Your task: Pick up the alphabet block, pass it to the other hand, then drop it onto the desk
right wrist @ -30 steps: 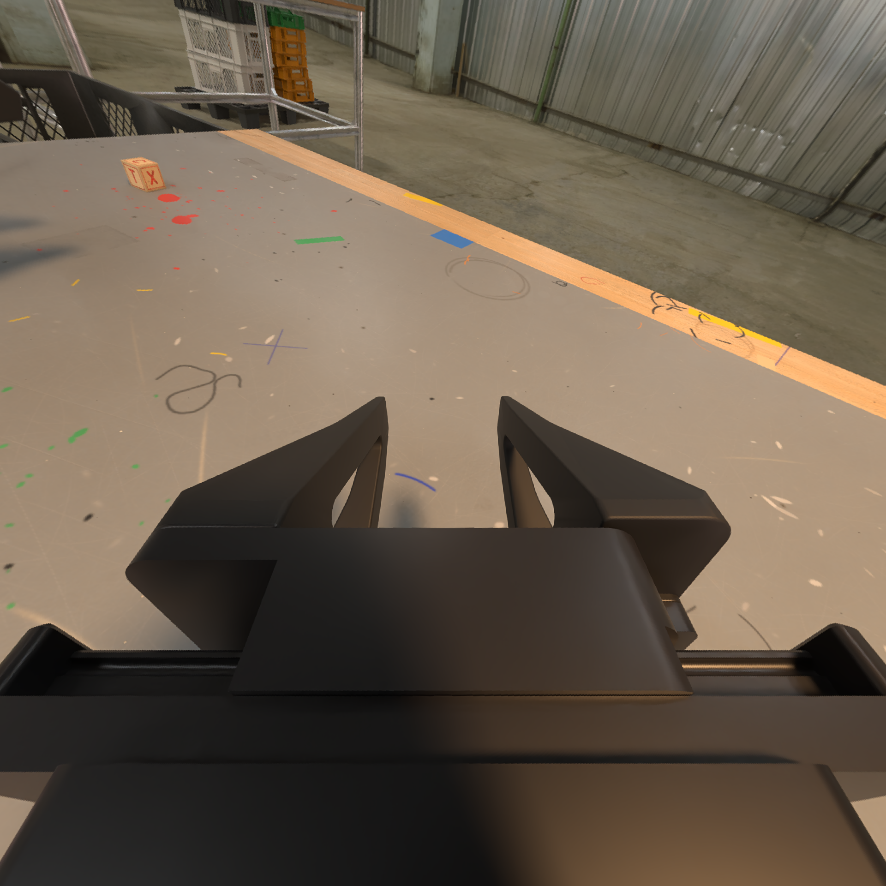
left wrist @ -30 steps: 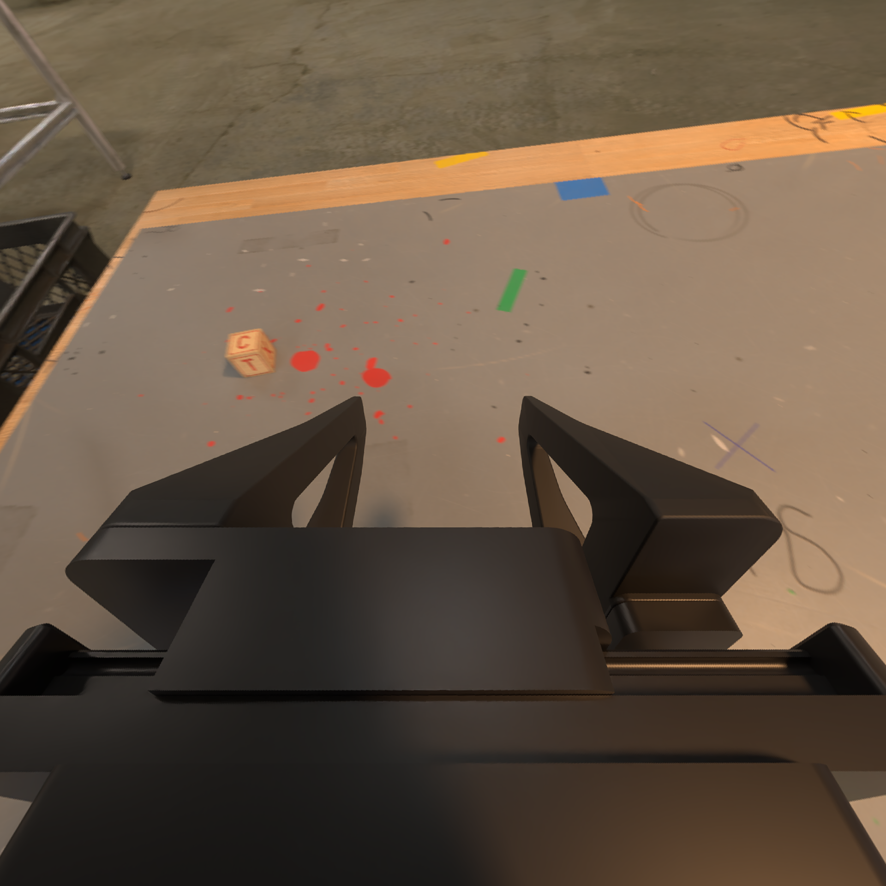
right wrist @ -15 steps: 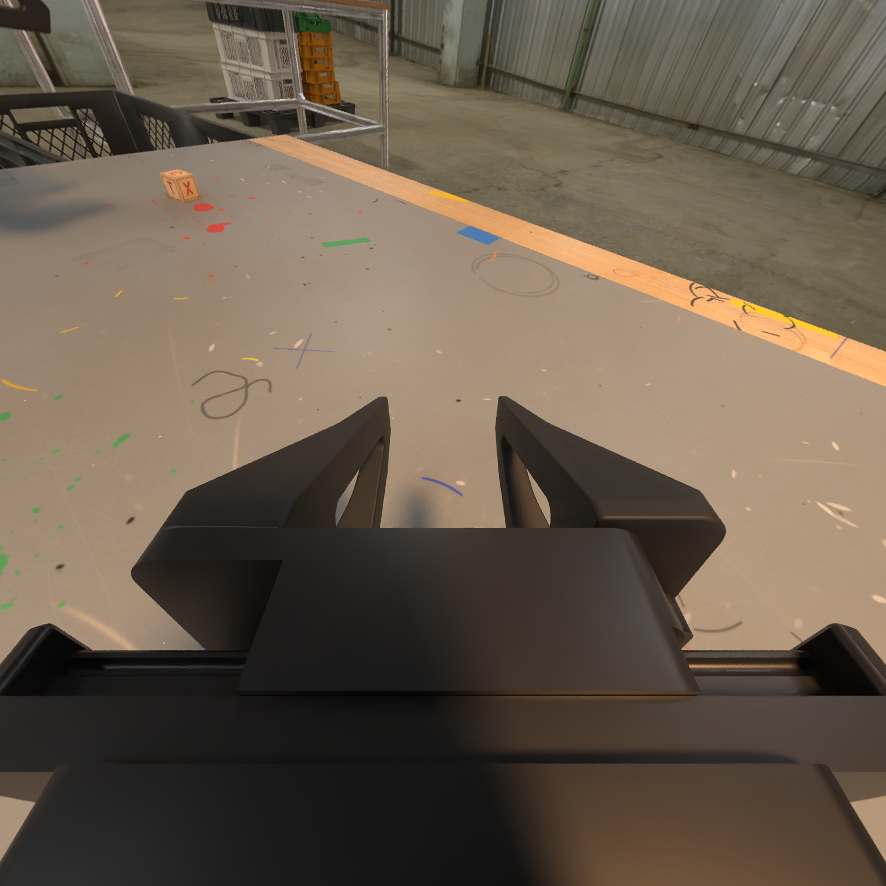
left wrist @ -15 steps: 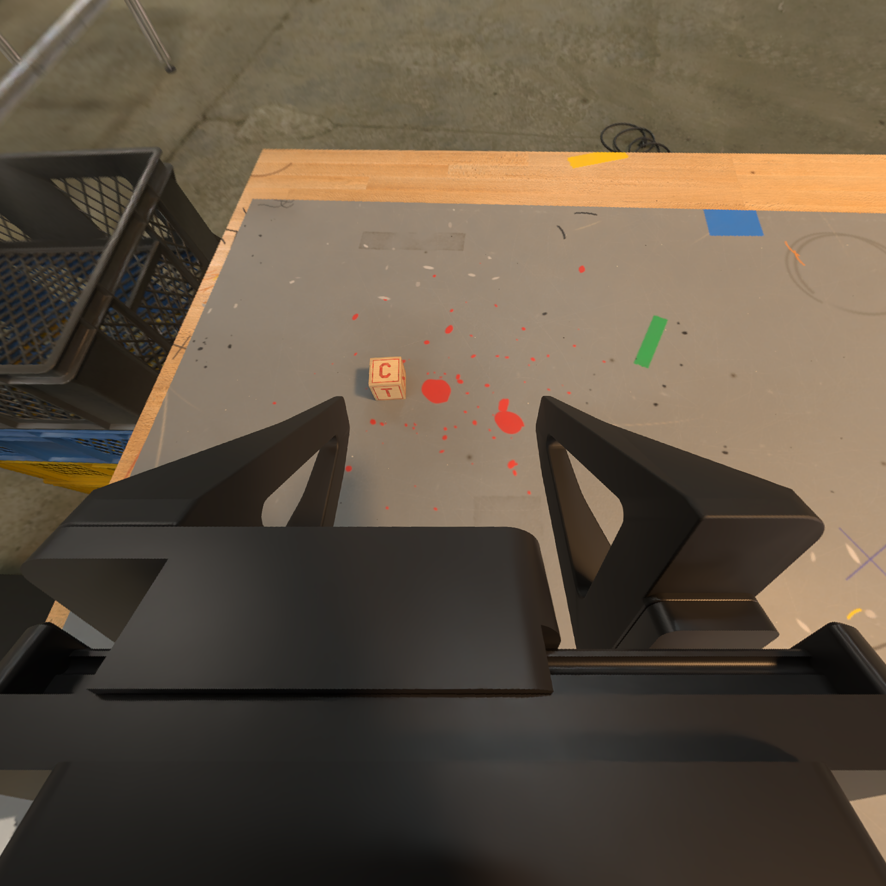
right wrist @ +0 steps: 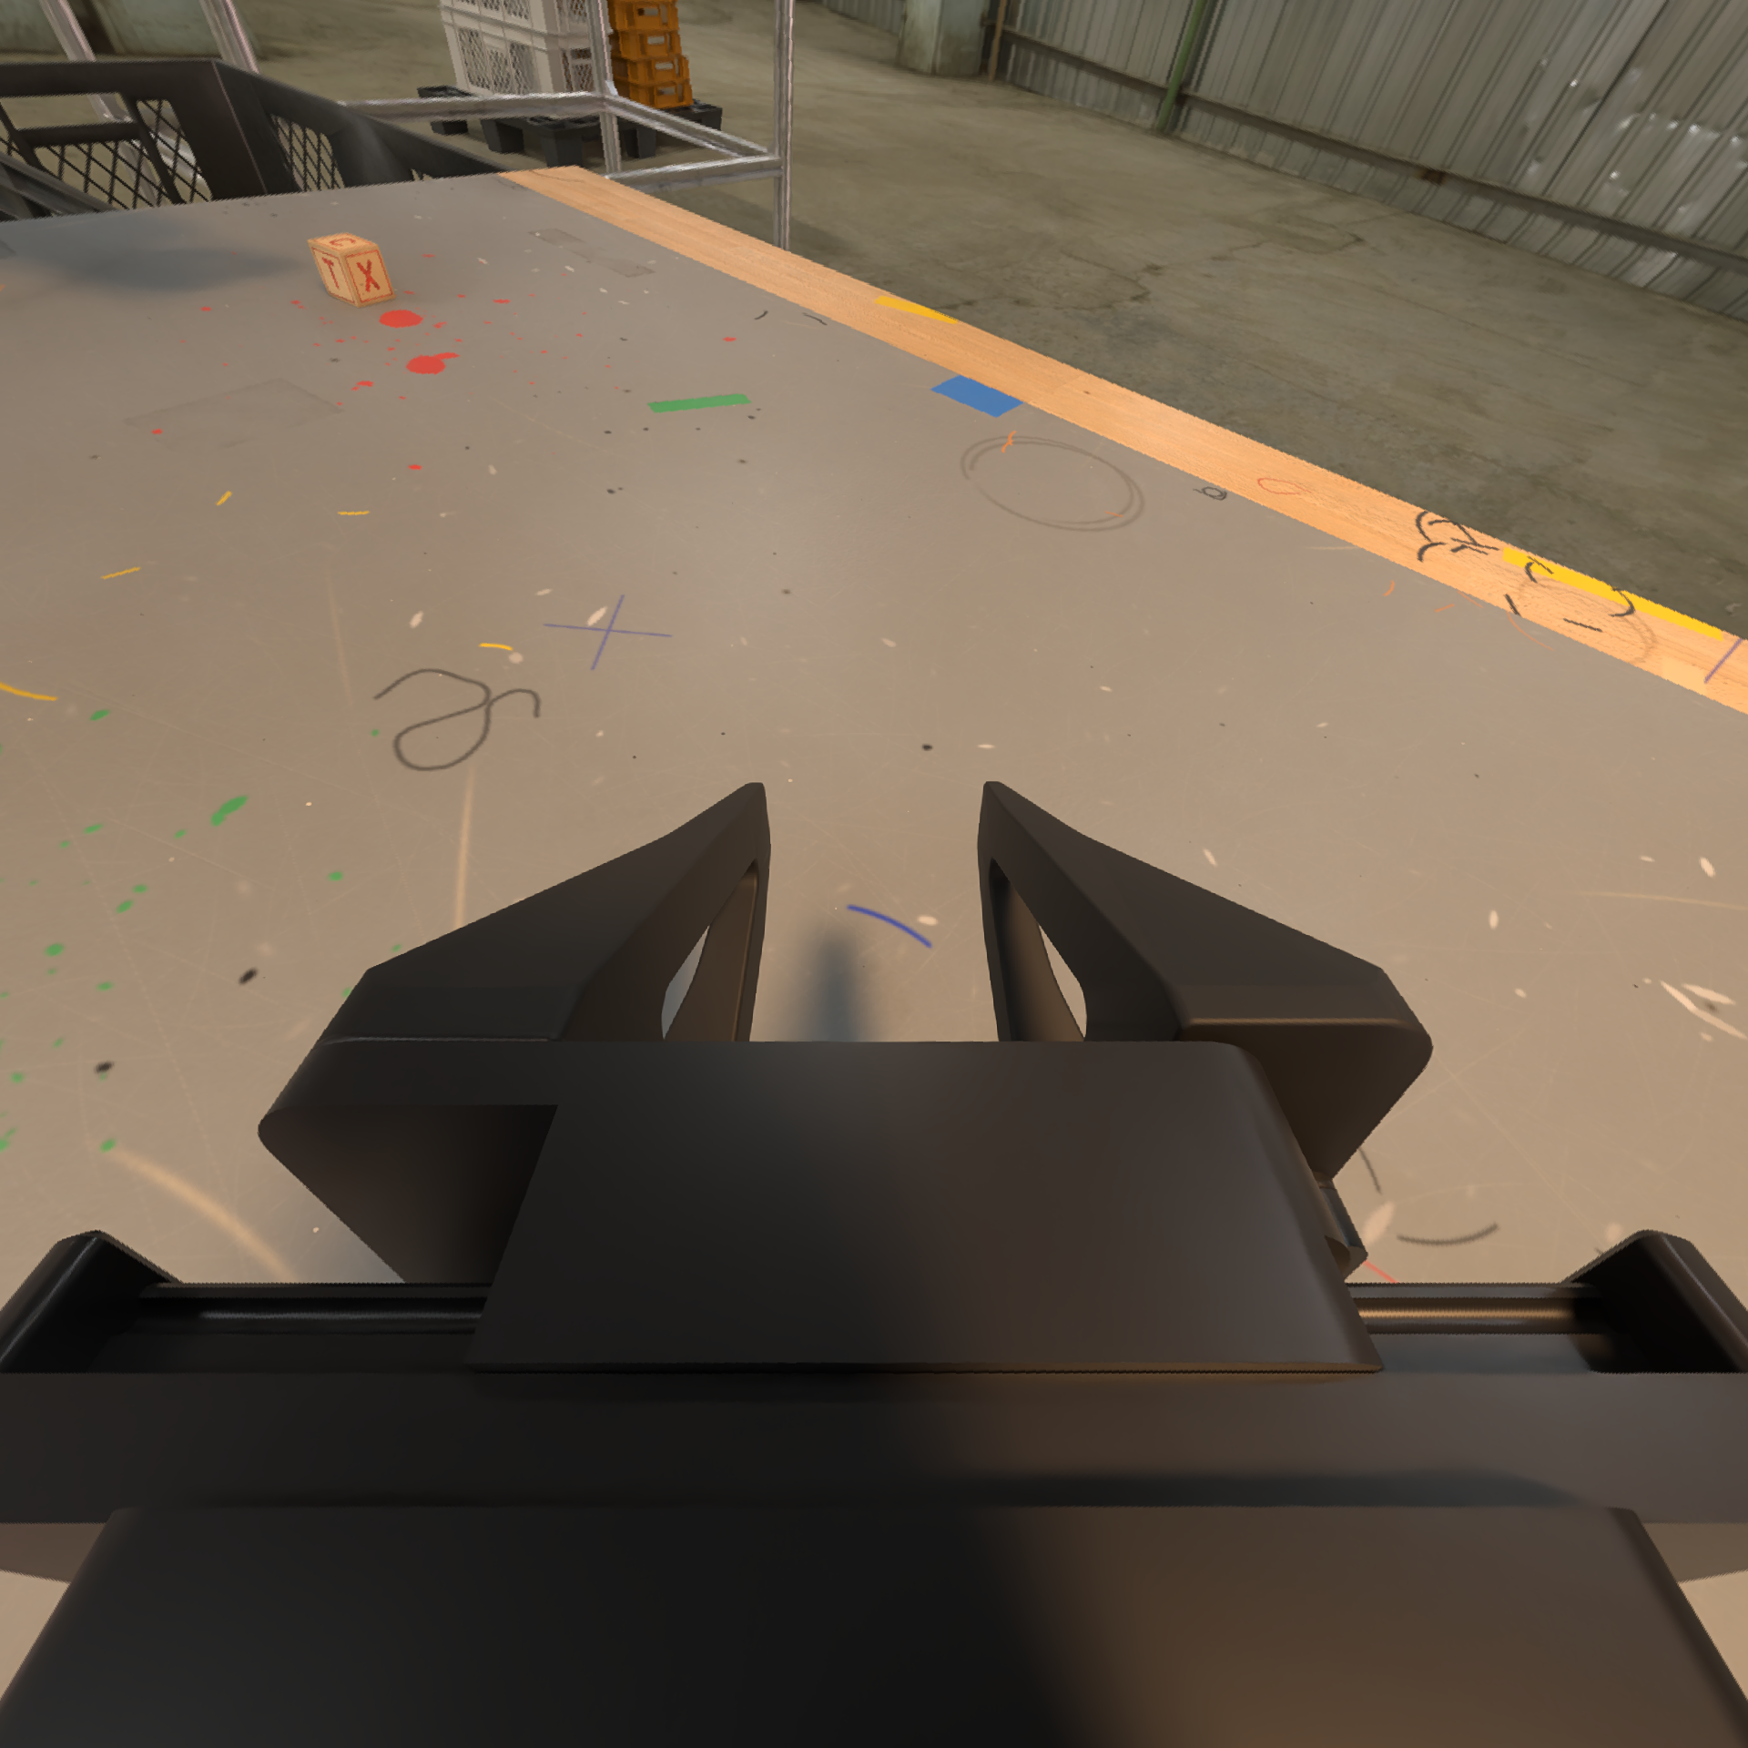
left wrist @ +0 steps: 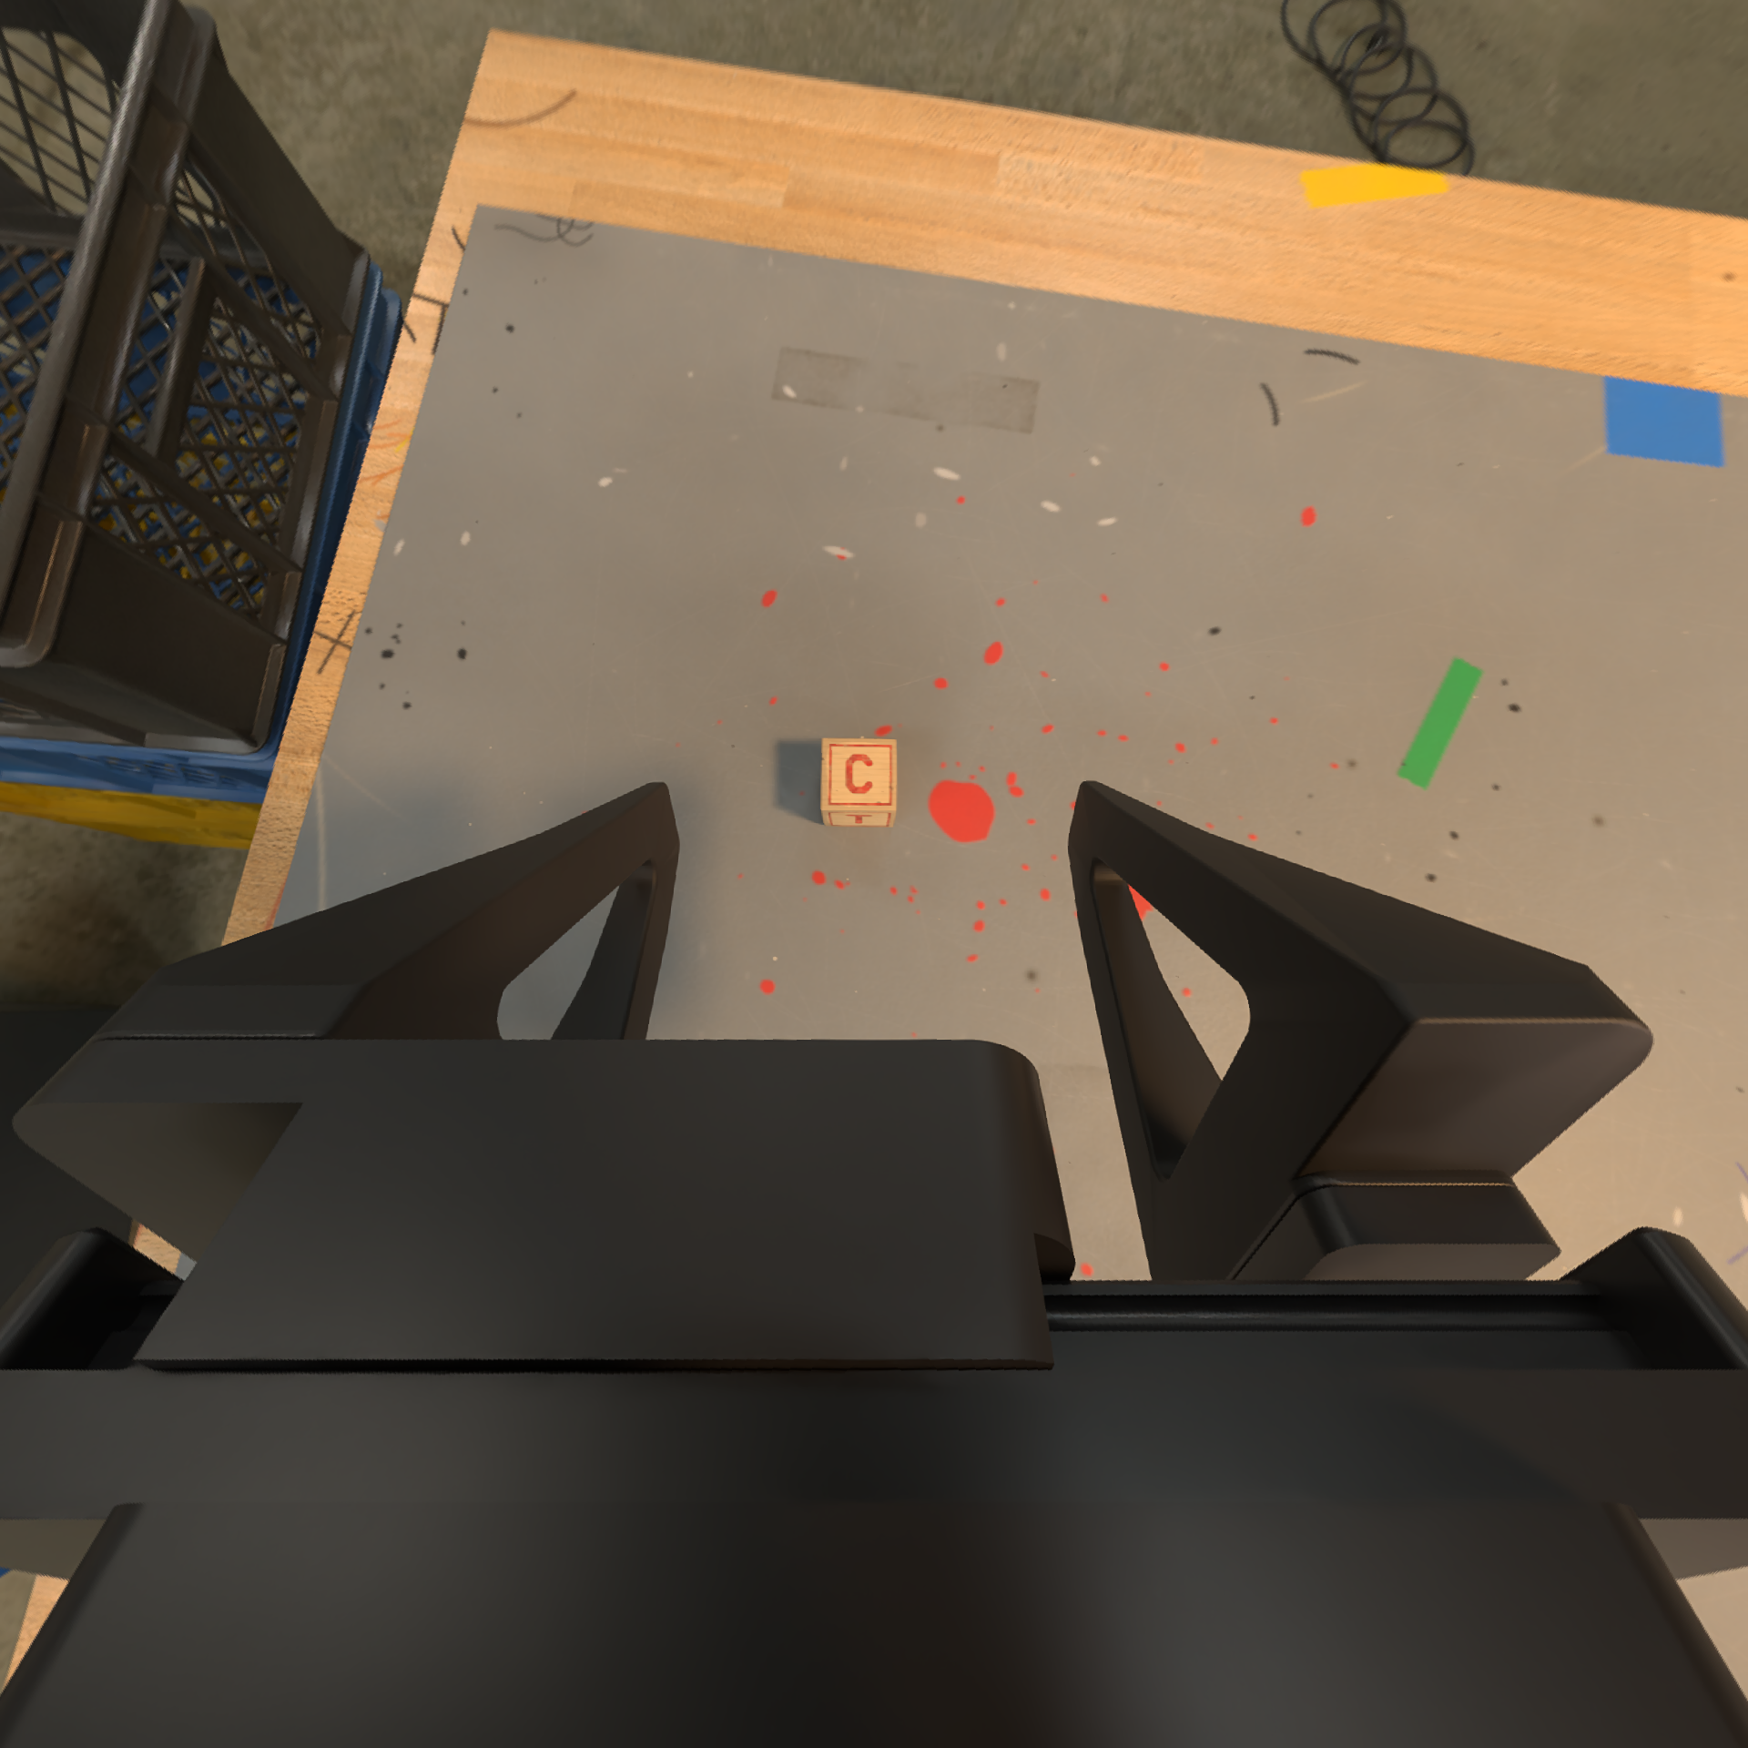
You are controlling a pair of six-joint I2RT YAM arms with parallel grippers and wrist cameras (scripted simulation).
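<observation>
A small wooden alphabet block [left wrist: 858, 781] with red letters sits on the grey desk mat [left wrist: 1135, 586] among red paint spots. My left gripper [left wrist: 870, 790] is open and empty, hovering above the block, which shows between the two fingertips. The block also shows far off at the upper left in the right wrist view [right wrist: 351, 270]. My right gripper [right wrist: 872, 795] is open with a narrower gap, empty, low over the mat and far from the block.
A black mesh crate [left wrist: 142, 378] stacked on blue and yellow crates stands off the desk's left edge. The wooden desk border [left wrist: 1040, 189] runs along the far side. A coiled cable [left wrist: 1381, 85] lies on the floor. A metal frame [right wrist: 700, 142] stands beyond the desk.
My left gripper has swung left and tilted downward, bringing the block from the left to between its fingertips, and its fingers have spread wider. The right gripper has shifted slightly.
</observation>
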